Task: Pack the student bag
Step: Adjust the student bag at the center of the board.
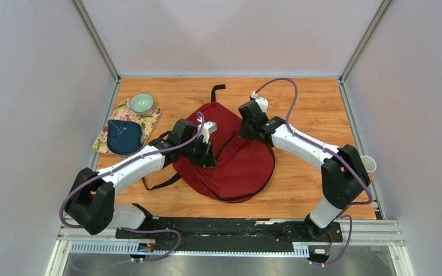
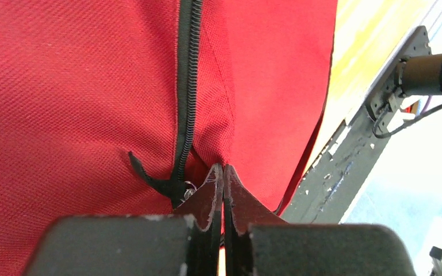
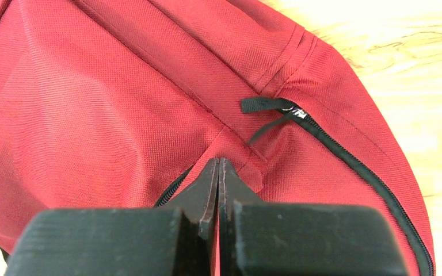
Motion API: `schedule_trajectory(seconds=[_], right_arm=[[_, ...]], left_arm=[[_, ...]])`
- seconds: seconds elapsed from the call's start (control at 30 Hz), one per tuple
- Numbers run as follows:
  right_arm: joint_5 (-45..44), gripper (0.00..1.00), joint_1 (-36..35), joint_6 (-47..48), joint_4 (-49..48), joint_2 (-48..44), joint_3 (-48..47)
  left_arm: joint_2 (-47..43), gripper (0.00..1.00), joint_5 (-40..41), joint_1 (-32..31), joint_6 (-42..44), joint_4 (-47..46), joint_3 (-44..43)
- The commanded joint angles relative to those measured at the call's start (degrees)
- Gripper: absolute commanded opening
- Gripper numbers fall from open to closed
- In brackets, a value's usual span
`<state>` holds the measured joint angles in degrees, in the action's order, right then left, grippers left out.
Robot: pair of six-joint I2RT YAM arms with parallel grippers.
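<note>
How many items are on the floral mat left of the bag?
2: a pale green bowl at the far end of the floral mat, and a dark blue pouch on its near part. Anything under the pouch would be hidden.

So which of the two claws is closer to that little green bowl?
Left. The left gripper pinches the student bag on the side toward the bowl; the right gripper pinches the bag farther right.
</note>
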<state>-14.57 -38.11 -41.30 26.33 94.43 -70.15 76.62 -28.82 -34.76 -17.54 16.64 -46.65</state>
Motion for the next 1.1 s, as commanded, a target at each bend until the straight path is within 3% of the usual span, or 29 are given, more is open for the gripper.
schedule_trajectory(seconds=[0.0, 0.3, 0.57, 0.8, 0.87, 1.07], right_arm=[[-1.7, 0.0, 0.7, 1.7, -0.3, -3.2, -0.3], [1.2, 0.02, 1.2, 1.3, -2.7, -6.8, 4.3], [3.8, 0.07, 1.2, 0.3, -4.6, -10.2, 8.0], [5.9, 0.18, 1.3, -0.4, -5.3, -13.0, 9.7], [6.6, 0.21, 1.2, -0.4, -6.1, -13.9, 9.9], [13.7, 0.26, 1.1, 1.5, -8.9, -13.1, 6.8]], left_arm=[[-1.3, 0.0, -7.9, -0.5, 1.8, 2.0, 0.4], [-5.9, 0.0, -13.1, -0.5, -0.5, -7.1, 2.0], [-15.3, 0.04, -2.4, -0.5, -0.7, -14.1, 2.4], [-20.7, 0.26, 9.0, -0.5, -1.0, -10.3, 4.2], [-21.7, 0.45, 10.3, -0.5, -1.7, -8.7, 5.3], [-26.2, 0.56, 15.0, -0.5, -5.9, -6.9, 9.7]])
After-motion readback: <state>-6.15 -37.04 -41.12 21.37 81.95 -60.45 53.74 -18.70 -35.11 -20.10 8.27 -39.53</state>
